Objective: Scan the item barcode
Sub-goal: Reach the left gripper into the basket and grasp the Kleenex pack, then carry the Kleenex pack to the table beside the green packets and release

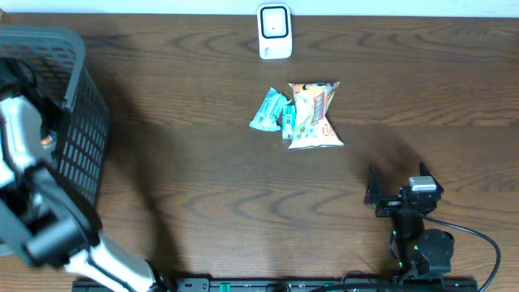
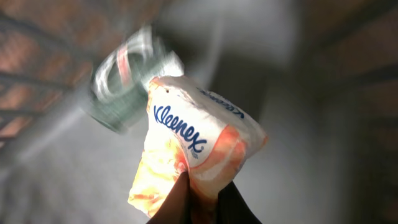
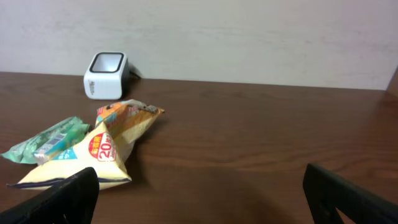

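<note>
Item in hand: a tissue pack, orange and white with the brand name facing the left wrist camera
Where it is: down inside the basket at the far left of the tabletop, with a blurred green and white item just behind it
Left fingers: together, clamped on the pack's lower end
Right fingers: wide apart and holding nothing, hovering over the near right of the tabletop
Long axis of the pack: runs up and away from the left fingers, leaning a little left in the wrist view, so most of the pack sticks out past the fingertips
Barcode: not visible on the face shown; probably on the back or an end, but I cannot tell which
Scanner: stands at the far edge of the tabletop near the middle, well apart from the basket and to its right
Relation that matters: the pack must rise clear of the basket wall, then travel right and far to reach the scanner's window
Nearer arm: the right fingers look somewhat closer to the scanner, but the left arm has the pack, so the carry is judged to fall to the left
Other items: a snack bag and teal packets lie touching each other in the middle, just near of the scanner and close to the pack's likely path
</note>
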### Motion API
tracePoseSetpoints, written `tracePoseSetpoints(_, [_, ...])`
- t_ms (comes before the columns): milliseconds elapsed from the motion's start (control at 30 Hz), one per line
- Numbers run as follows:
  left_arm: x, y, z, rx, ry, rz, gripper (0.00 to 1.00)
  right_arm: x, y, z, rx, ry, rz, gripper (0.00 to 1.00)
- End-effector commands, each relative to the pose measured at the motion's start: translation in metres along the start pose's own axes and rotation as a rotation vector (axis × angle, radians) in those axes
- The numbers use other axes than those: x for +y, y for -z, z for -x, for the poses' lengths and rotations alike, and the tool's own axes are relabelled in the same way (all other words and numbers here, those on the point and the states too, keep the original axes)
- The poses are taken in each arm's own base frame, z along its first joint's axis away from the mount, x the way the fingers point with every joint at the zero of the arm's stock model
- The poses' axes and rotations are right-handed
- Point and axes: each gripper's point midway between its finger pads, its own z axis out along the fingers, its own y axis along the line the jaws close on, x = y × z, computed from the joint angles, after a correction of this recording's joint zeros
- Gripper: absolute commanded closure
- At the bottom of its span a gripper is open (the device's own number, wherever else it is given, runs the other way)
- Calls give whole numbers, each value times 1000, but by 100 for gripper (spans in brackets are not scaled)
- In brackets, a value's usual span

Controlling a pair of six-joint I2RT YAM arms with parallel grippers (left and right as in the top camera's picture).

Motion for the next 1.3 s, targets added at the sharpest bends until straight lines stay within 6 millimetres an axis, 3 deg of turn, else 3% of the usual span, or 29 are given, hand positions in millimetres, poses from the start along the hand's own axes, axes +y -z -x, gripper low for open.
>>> tracePoseSetpoints(0, [-27, 130, 43, -252, 143, -338, 93, 2, 0, -1, 0, 12, 11, 1])
tracePoseSetpoints(100, [-26, 191, 49, -358, 211, -447, 93, 2, 0, -1, 0, 12, 11, 1])
tracePoseSetpoints(200, [-30, 247, 43, -412, 278, -591, 93, 2, 0, -1, 0, 12, 11, 1])
tracePoseSetpoints(367, [-67, 319, 14, -372, 277, -895, 93, 2, 0, -1, 0, 12, 11, 1])
tracePoseSetpoints(433, [-91, 334, -2, -339, 211, -972, 93, 2, 0, -1, 0, 12, 10, 1])
tracePoseSetpoints(600, [-155, 345, -47, -263, -37, -1053, 93, 2, 0, -1, 0, 12, 11, 1])
tracePoseSetpoints(700, [-211, 339, -94, -189, -275, -1083, 93, 2, 0, -1, 0, 12, 11, 1])
tracePoseSetpoints(900, [-270, 281, -152, -48, -414, -911, 93, 2, 0, -1, 0, 12, 10, 1])
tracePoseSetpoints(1100, [-310, 217, -204, 58, -531, -750, 93, 2, 0, -1, 0, 12, 11, 1])
tracePoseSetpoints(1167, [-319, 186, -220, 78, -566, -662, 93, 2, 0, -1, 0, 12, 10, 1])
tracePoseSetpoints(1233, [-321, 168, -226, 85, -581, -610, 92, 2, 0, -1, 0, 12, 11, 1])
tracePoseSetpoints(1267, [-322, 161, -229, 91, -587, -590, 87, 2, 0, -1, 0, 12, 11, 1])
